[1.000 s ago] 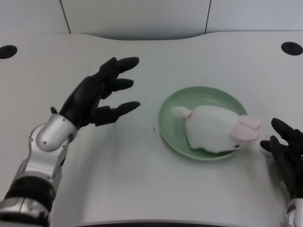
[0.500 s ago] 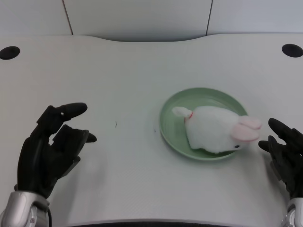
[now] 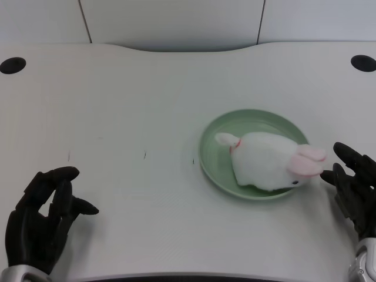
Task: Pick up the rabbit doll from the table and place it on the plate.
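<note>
One step left — park the hand

You can see the rabbit doll (image 3: 267,168) already lying on the green plate (image 3: 218,138), pink ears toward the right rim, tail toward the left, so the placing looks done. Your left hand (image 3: 41,220) sits low at the near-left corner of the table (image 3: 147,106), well apart from the plate — palm side up toward the camera, fingers (image 3: 59,174) curled nearly shut, grasping nothing. Judged from this, nothing calls for another grasp; you only need to bring the hand to rest without sweeping toward the plate.
</note>
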Action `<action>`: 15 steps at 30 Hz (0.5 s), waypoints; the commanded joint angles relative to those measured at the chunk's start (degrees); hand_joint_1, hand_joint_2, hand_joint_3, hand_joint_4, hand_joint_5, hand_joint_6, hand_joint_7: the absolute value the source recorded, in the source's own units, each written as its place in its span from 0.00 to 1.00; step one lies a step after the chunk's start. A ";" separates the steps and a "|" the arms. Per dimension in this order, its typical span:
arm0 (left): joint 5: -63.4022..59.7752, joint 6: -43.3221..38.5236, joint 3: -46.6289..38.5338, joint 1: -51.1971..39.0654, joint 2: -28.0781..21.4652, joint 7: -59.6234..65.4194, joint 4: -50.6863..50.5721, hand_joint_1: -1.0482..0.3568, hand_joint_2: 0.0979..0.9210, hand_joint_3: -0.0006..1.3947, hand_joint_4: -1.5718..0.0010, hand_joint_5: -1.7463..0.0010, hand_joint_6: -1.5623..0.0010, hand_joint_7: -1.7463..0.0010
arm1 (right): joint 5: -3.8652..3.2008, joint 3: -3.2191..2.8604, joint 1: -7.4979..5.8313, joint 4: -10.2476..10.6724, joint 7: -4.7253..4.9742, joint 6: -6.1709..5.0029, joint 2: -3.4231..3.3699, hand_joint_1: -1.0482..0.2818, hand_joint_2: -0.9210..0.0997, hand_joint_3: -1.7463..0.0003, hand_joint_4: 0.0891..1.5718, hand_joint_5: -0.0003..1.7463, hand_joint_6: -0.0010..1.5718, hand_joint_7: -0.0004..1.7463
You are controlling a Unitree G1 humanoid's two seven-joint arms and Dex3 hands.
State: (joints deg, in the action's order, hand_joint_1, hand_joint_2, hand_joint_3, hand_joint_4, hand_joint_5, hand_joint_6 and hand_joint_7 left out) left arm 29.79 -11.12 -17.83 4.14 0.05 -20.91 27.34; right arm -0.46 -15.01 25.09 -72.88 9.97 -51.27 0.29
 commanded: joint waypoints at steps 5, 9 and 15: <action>0.72 -2.71 -2.83 3.60 -0.84 -5.94 9.10 0.34 1.00 0.31 0.55 0.00 0.57 0.29 | -0.68 -0.34 0.23 -0.26 -0.03 0.09 0.73 0.54 0.00 0.84 0.46 0.38 0.58 0.01; 0.38 -2.71 -3.12 3.37 -0.87 -7.46 8.55 0.35 1.00 0.32 0.54 0.00 0.58 0.25 | -0.87 -0.35 0.00 0.15 0.38 0.05 0.37 0.56 0.00 0.84 0.46 0.38 0.58 0.01; -0.15 -2.36 -3.24 3.83 -1.33 -9.23 10.61 0.36 1.00 0.30 0.51 0.00 0.56 0.23 | 0.72 0.90 -0.58 0.53 1.98 -0.52 0.66 0.56 0.00 0.82 0.44 0.39 0.58 0.01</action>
State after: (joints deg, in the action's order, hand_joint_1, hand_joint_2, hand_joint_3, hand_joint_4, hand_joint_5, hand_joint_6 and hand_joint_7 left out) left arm 29.70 -13.72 -20.67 7.69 -0.30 -29.31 37.16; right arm -0.20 -14.43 25.10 -72.68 11.18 -51.33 0.27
